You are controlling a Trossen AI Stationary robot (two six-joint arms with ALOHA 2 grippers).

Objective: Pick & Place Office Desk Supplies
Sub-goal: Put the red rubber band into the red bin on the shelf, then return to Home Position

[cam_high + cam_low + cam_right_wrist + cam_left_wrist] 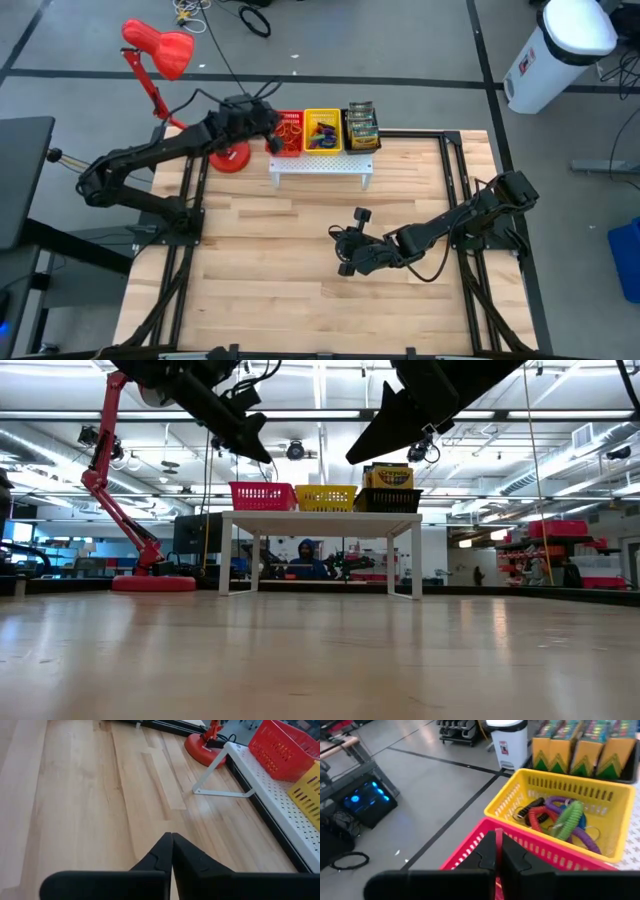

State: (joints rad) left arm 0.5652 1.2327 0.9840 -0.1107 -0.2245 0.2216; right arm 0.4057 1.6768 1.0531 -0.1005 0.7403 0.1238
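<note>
Coiled bands (560, 817) in yellow basket (605, 847), visible from left wrist and high views; both jaws clenched, empty.

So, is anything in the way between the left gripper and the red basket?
Nothing visible is. The left gripper hangs directly over the red basket and its open top, fingers together. The yellow basket sits beside the red one, not between.

Left gripper (498, 855) hangs over red plastic mesh basket (288, 133), on white perforated metal rack (320, 166). Beside it, w/ coiled bands (560, 817) inside: yellow plastic mesh basket (322, 131); beyond that, black bin w/ yellow-and-green crayon boxes (361, 125). Red desk lamp (160, 50) on gripper's other side. Right gripper (171, 851) over bare wooden table (300, 290), well apart from rack.
</note>
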